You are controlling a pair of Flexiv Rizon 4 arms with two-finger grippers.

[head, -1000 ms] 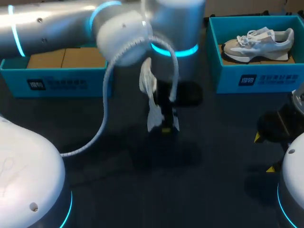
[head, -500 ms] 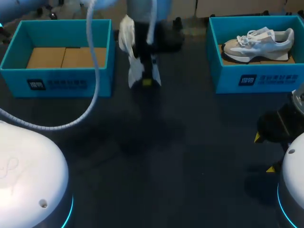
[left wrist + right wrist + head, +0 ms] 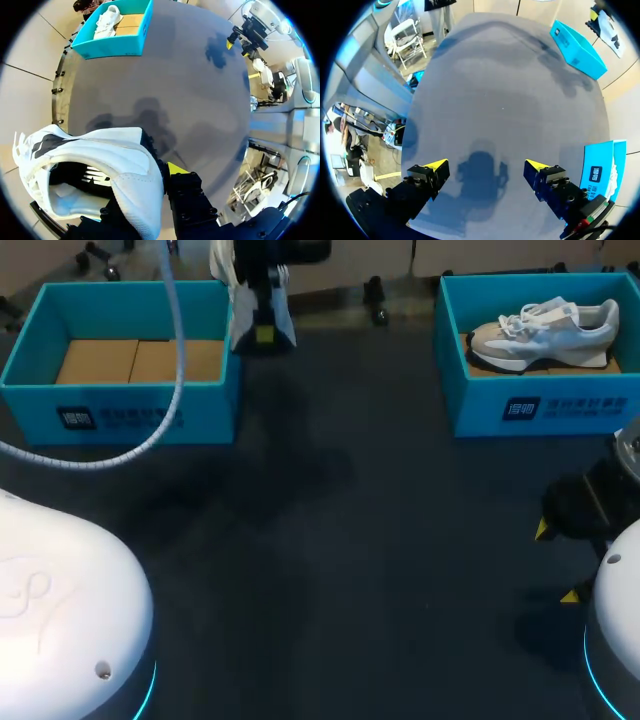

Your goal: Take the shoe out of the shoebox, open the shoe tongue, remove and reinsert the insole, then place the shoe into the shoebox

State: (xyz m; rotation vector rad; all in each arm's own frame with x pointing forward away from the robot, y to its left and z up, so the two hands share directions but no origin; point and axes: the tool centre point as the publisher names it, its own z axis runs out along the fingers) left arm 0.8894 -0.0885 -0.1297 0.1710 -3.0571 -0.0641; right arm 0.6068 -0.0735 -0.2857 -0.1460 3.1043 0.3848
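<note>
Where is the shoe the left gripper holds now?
In the head view the shoe hangs in the left gripper at the far edge of the table, left of middle, beside the right wall of the left shoebox.

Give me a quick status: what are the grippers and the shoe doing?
Left gripper shut on white shoe, aloft by far corner of left shoebox. Right gripper open, holding nothing. Second shoe sits in right shoebox; no obstruction seen.

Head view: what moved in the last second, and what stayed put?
The left arm carried the white shoe, jaws shut on it, from mid-table to the far edge beside the left shoebox. The right arm, that box, and the right shoebox holding the second shoe stayed.
</note>
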